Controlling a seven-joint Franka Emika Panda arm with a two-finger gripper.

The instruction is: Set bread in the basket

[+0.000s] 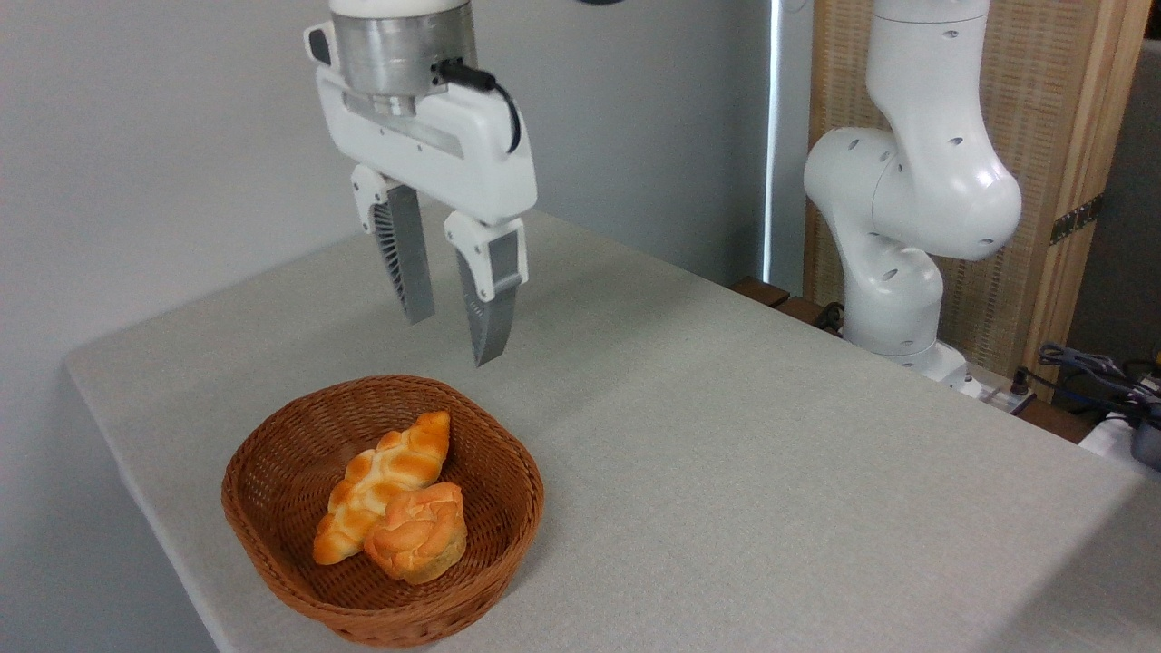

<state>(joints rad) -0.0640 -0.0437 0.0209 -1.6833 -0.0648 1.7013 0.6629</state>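
A lab: robot arm (907, 190) base bolted beside cloth-covered table (726, 435), loose cables (1088, 363).

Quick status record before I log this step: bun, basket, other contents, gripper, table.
bun: small round bread lies inside the basket, leaning on the long loaf
basket: brown wicker basket, near the table's front left edge
other contents: long braided loaf lies in the basket too
gripper: gripper open, empty, above the basket's far rim
table: grey table; only the basket shows on it
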